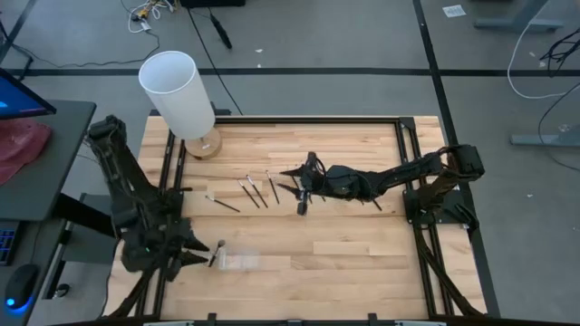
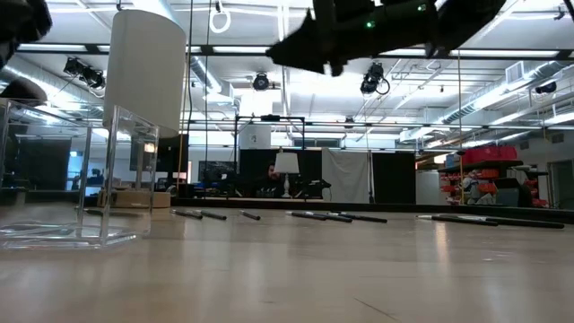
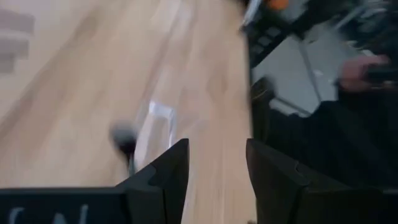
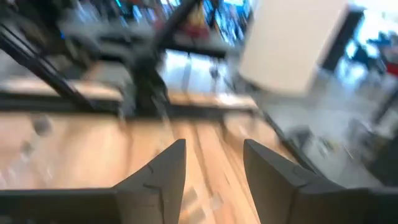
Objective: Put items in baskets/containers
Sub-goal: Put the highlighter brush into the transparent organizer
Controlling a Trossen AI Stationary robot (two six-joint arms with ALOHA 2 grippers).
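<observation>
Several slender dark brushes (image 1: 254, 192) lie flat on the wooden table near its middle; the low view shows them in a row (image 2: 327, 216). One brush (image 1: 217, 254) with a dark tuft (image 3: 124, 138) sits at the left end of the clear tray (image 1: 239, 263), which stands near the front left. My left gripper (image 1: 203, 252) hovers just left of that tray, open and empty (image 3: 217, 149). My right gripper (image 1: 290, 179) hangs above the brushes at mid-table, open with nothing between its fingers (image 4: 214, 149).
A tall white cylinder on a round wooden base (image 1: 179, 95) stands at the far left corner. A few more brushes lie below the right gripper. Black frame rails (image 1: 403, 154) border the table. Bare wood (image 1: 344, 263) spreads across the near right.
</observation>
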